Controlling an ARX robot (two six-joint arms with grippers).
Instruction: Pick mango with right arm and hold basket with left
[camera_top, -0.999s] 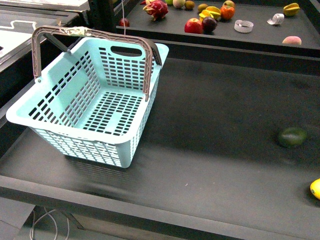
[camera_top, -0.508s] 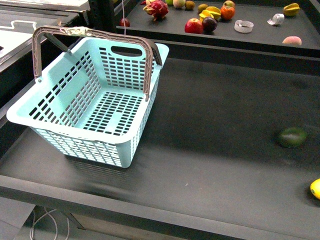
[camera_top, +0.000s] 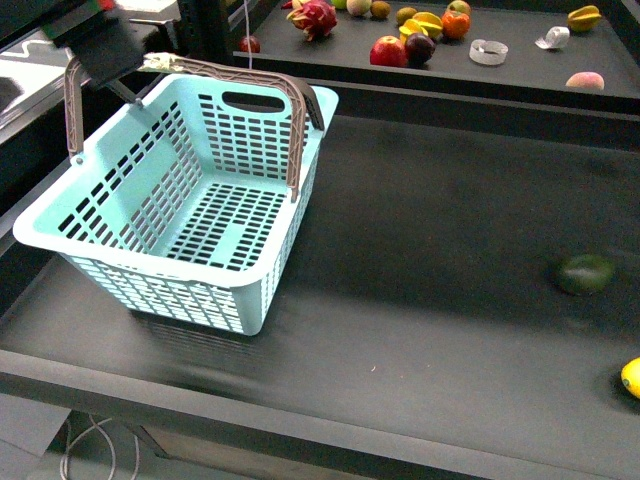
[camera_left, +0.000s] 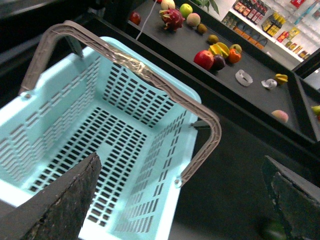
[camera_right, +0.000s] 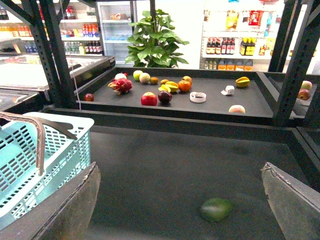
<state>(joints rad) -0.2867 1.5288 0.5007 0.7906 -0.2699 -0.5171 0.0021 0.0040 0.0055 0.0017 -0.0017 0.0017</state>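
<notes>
Nothing gripped so far: both the hold and the pick are left to do.

My left tool (camera_left: 181, 160) hangs spread over the one basket (camera_top: 110, 240) at the left end of the bench (camera_top: 430, 250), closed on neither of its two handles (camera_left: 150, 77). My right tool (camera_right: 180, 167) is spread too, and empty. The single mango (camera_top: 631, 377) lies on the right part of the bench, in full view in the front view. One yellow fruit sits near it, further forward.
</notes>
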